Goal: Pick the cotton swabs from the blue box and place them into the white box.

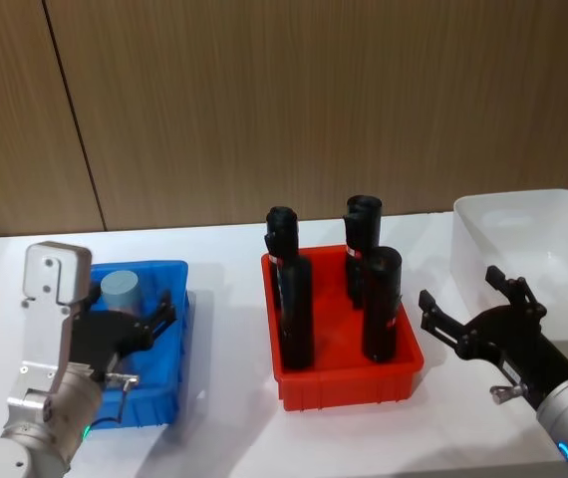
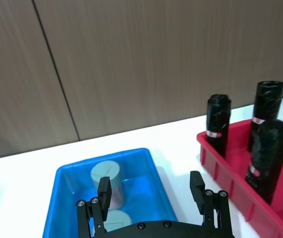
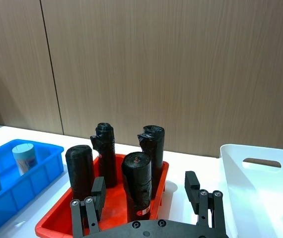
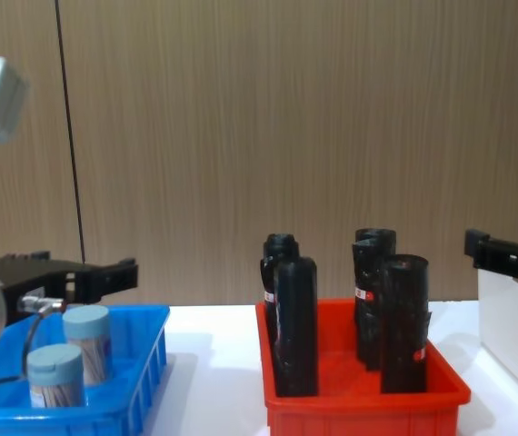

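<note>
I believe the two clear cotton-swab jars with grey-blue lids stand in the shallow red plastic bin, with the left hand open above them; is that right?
Not quite: the chest view shows the two clear cotton-swab jars with grey-blue lids standing in the shallow blue plastic bin, not the red plastic bin, which holds tall rolls of black plastic bags. The left hand is open above them.

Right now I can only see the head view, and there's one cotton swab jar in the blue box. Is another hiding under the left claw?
Observer: Yes. The chest view shows a near jar in front of the far jar, both in the blue box.
Operator: Are they standing up?
Observer: Both upright; tan stems show through the clear sides.
Operator: Is the claw squeezing one?
Observer: No. The left wrist view shows the left gripper open above the box, fingers spread wider than the far jar.
</note>
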Tool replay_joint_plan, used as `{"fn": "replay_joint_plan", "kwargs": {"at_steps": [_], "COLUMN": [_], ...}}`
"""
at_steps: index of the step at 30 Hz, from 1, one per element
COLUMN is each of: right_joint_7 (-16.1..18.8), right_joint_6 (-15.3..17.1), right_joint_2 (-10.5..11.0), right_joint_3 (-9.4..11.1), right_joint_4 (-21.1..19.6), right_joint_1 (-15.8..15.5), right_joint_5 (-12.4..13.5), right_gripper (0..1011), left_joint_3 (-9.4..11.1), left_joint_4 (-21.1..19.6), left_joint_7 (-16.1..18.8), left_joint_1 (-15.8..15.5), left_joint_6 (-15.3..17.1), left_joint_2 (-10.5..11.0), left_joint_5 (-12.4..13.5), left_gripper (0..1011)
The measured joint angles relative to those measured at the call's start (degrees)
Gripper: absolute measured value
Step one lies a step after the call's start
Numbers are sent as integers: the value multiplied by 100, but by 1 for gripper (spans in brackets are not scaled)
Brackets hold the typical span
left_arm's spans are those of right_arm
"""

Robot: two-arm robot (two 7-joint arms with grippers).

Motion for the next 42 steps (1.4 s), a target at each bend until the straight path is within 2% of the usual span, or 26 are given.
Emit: {"fn": "replay_joint_plan", "kwargs": {"at_steps": [9, 20, 42], "right_joint_7": [0, 0, 0], "right_joint_6": [0, 0, 0], "right_joint_2": [0, 0, 0], "right_joint_3": [0, 0, 0], "right_joint_4": [0, 0, 0], "right_joint_1": [0, 0, 0], "right_joint_5": [0, 0, 0], "right_gripper": [1002, 1002, 1002], "left_joint_3": [-133, -245, -385], "left_joint_4": [116, 351, 1046], "left_joint_7": [187, 206, -384], "left_joint_1": [81, 56, -197], "left_joint_6": [57, 115, 174], "left_joint_2": [66, 86, 19], "left_joint_5": [-195, -290, -322], "left_gripper": [1000, 1000, 1000]}}
